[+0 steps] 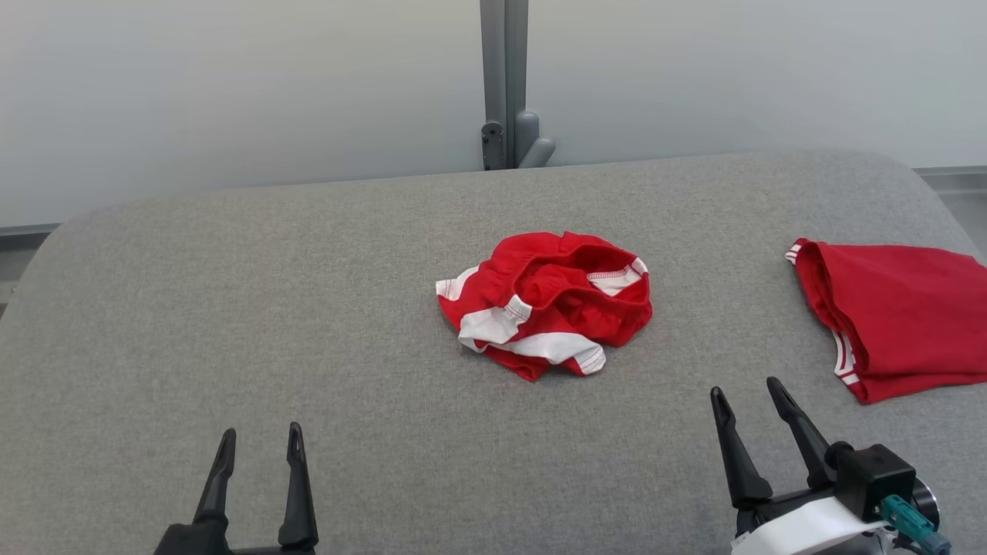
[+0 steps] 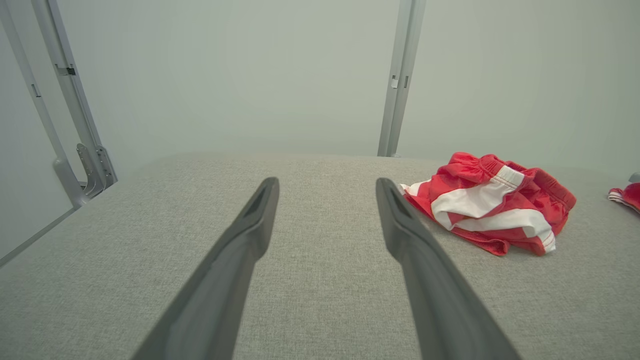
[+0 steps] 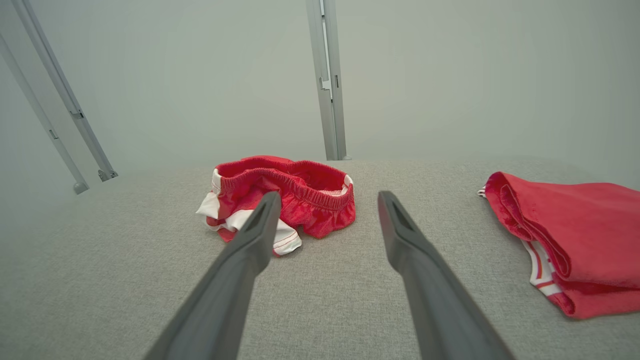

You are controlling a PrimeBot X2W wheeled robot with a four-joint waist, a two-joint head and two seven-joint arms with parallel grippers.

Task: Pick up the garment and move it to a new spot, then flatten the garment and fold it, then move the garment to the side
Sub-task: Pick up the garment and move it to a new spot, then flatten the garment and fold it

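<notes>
While short of the garment [image 1: 544, 304], both jaws wide, raised above the table.

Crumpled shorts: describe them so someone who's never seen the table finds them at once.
On the grey fabric table, look at the middle, in line with the grey post at the back wall. The shorts lie there in a heap, elastic waistband gaping. Unlike the neatly folded red garment near the right edge, they are bunched and show broad white panels.

A grey fabric table [image 1: 308, 308] stretches ahead of the left end effector [image 1: 261, 430]; beyond it, a pale wall [image 1: 231, 77] and a grey post [image 1: 503, 77].
</notes>
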